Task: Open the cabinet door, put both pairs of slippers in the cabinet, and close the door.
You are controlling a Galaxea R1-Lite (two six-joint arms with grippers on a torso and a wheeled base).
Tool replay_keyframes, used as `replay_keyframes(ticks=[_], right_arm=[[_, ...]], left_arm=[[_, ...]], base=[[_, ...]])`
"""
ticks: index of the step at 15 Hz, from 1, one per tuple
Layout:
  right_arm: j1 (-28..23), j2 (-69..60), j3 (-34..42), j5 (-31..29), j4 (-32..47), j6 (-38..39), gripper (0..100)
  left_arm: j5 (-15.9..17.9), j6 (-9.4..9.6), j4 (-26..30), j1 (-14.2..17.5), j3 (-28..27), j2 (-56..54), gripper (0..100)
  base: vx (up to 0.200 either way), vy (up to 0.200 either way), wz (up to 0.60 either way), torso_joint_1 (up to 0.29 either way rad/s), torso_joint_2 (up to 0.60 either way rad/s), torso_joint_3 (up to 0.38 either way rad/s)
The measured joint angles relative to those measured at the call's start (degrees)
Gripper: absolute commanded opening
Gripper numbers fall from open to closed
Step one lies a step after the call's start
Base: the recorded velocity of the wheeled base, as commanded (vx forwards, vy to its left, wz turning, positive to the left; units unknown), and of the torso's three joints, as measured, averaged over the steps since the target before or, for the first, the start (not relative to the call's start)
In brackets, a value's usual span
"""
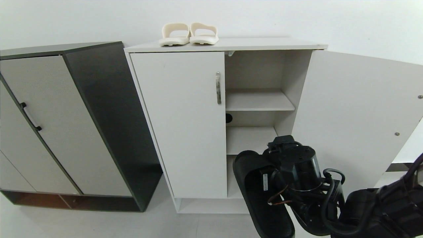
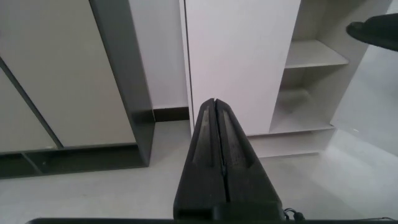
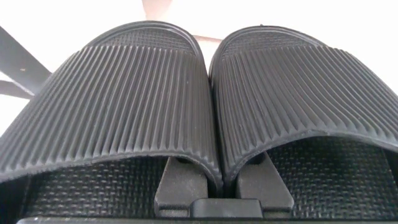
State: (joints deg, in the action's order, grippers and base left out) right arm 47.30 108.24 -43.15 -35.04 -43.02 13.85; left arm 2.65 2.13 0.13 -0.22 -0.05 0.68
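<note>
**Bright, even indoor light**

Soft light is falling from above over the white cabinet (image 1: 178,125) and wall (image 1: 297,16), laying faint shadows beneath the shelves (image 1: 257,100) (greyest along the back panels). Straight edges are bowing near the head view's borders. The black slippers (image 3: 137,99) are gleaming dully along their ridges.

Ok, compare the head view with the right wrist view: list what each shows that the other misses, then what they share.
Head view alone: beige slippers on top of the white cabinet, its right door open, shelves inside, and a dark cabinet to the left. Right wrist view alone: ribbed straps side by side up close, with the fingers under them clamping the inner edges together. Both: the black slippers in the right gripper.
</note>
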Motion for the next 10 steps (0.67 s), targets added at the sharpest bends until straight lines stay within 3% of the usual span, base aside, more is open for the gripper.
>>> replay_keyframes(ticks=[3,8,10], right_arm=[[0.7,0.9,0.0,-0.2,-2.4,-0.4,0],[1.5,2.3,-1.5,-2.6,-2.4,-0.5,0],[1.8,4.0,-4.3,-3.3,-2.2,-0.5,0]], left_arm=[[0.0,-0.02,0.0,0.1,0.0,-0.5,0],[0.0,0.13,0.0,0.0,0.0,-0.7,0],[0.0,0.13,0.0,0.1,0.0,-0.7,0]], base=[[0.0,0.0,0.0,0.0,0.0,0.0],[0.0,-0.2,0.0,0.003,0.0,0.001],[0.0,0.0,0.0,0.0,0.0,0.0]])
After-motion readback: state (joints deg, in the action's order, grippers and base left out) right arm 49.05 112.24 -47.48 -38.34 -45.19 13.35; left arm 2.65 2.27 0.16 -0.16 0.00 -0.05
